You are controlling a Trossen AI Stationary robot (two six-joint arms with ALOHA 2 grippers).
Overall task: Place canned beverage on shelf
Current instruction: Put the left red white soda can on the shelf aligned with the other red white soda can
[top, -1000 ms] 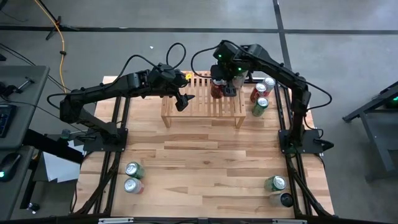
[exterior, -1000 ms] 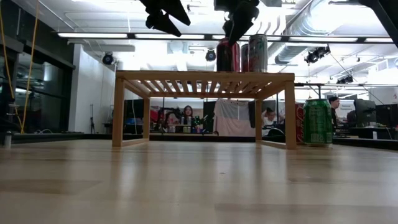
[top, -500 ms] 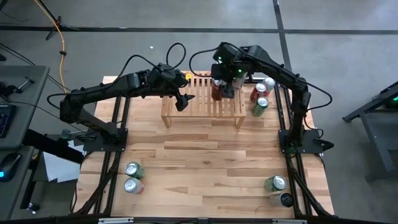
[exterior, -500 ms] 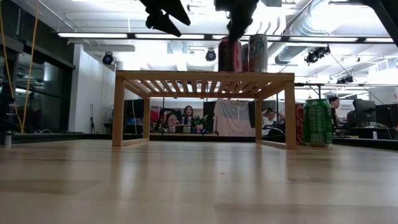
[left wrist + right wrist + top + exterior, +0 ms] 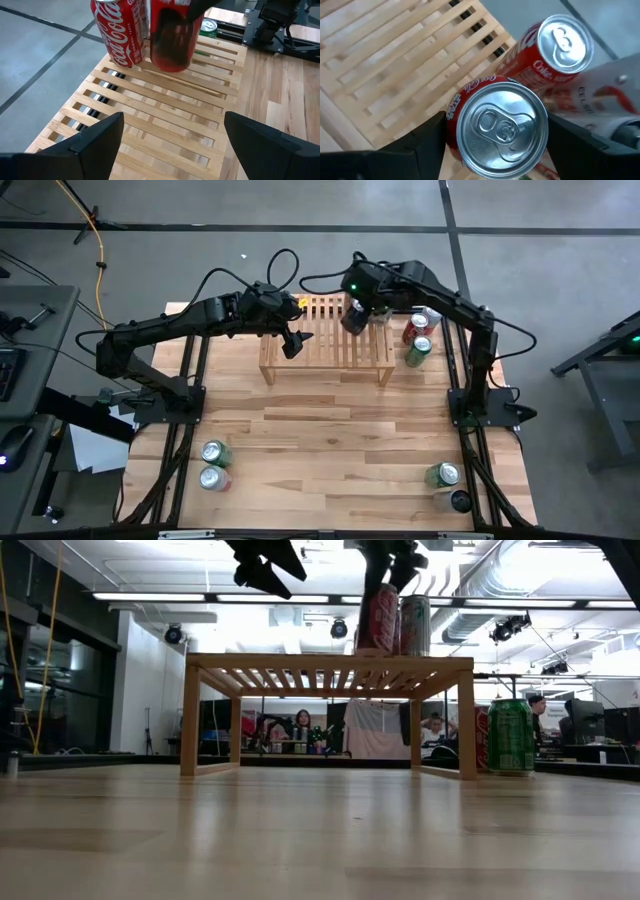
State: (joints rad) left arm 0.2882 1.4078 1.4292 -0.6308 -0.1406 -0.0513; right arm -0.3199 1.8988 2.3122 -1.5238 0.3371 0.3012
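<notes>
I see the light-wood shelf (image 5: 325, 340) mid-table toward the far edge, my left gripper (image 5: 291, 343) wide and empty over its left part, my right gripper (image 5: 490, 131) clasping the red can (image 5: 496, 127), tilted on the slats, beside a Coca-Cola can (image 5: 555, 47).

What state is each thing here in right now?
Left claw: open, above shelf.
Right claw: shut on tilted can.
Tilted can: leaning, at the shelf top.
Coke can: upright on shelf.
Green can: upright on table beside shelf.
Shelf: standing, level.
</notes>
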